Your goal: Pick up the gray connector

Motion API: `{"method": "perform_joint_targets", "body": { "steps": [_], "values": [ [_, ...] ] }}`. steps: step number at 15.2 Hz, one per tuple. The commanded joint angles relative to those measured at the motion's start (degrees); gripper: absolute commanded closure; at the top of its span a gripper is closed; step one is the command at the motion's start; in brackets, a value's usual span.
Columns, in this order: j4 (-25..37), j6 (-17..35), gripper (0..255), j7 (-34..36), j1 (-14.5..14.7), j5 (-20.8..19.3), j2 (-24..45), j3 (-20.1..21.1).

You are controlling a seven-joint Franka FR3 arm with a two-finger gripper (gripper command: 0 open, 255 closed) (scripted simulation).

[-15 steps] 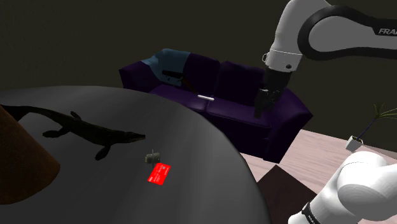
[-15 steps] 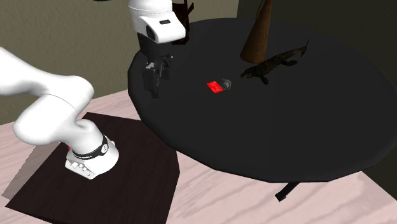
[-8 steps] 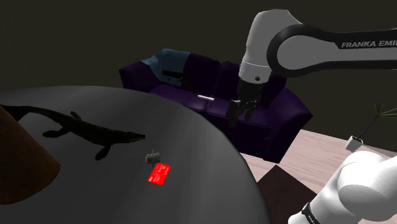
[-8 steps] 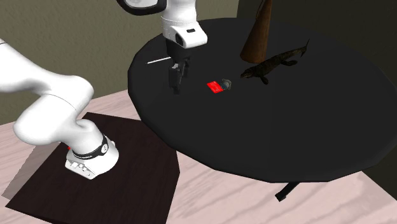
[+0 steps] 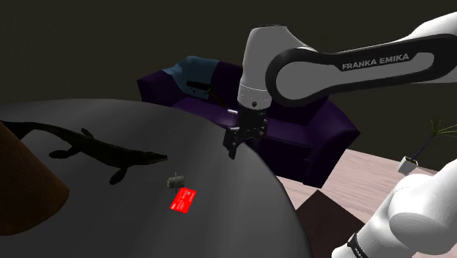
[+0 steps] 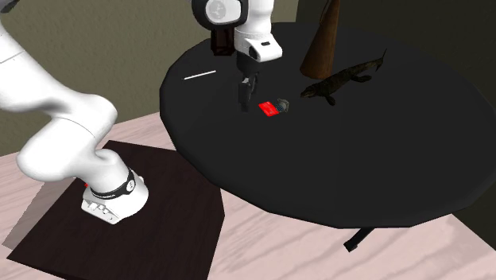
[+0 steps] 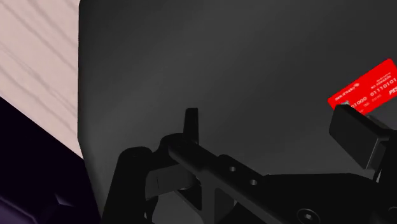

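1. The tool [image 5: 233, 144] [image 6: 245, 97] [image 7: 273, 128] is seen over the dark round tabletop [image 5: 220, 220] [image 6: 381, 143] [image 7: 254, 57], near the rim that faces the purple sofa [image 5: 293, 128], and it is pointed downward.
2. In the wrist view the two black fingers [image 7: 191, 122] are shown spread well apart, and nothing is clasped between them.
3. The gray connector [image 5: 175, 178] [image 6: 284, 105] is found lying on the tabletop, apart from the tool and untouched by it.
4. A red card [image 5: 183, 200] [image 6: 269, 109] [image 7: 366, 95] is laid flat just beside the connector. In the second exterior view the card is placed between the tool and the connector. In the wrist view it is seen by one fingertip.
5. A dark reptile figure [image 5: 102, 150] [image 6: 342, 79] is stretched out on the tabletop, its head turned toward the connector.
6. A brown cone [image 5: 22, 183] [image 6: 322, 40] is stood on the tabletop beside the reptile.
7. A thin white strip [image 6: 200, 75] is seen near the tabletop's rim in the second exterior view.
8. A blue cloth [image 5: 192, 73] is draped over the sofa's far end.
9. The arm's white base is mounted on a dark stand [image 6: 159, 231], which is set on a pale plank floor [image 6: 278, 246].
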Motion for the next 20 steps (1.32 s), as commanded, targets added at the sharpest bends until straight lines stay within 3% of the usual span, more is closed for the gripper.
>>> {"method": "perform_joint_targets", "body": {
  "steps": [1,8,16,20],
  "values": [
    [2.10,2.31,0,3.49,-0.11,-1.45,4.49,2.00],
    [13.24,6.06,0,16.65,1.89,-10.52,21.44,6.37],
    [30.76,4.91,0,28.23,9.86,-21.12,40.66,4.84],
    [29.34,7.41,0,28.74,10.12,-21.92,41.89,4.34]
  ]
}}
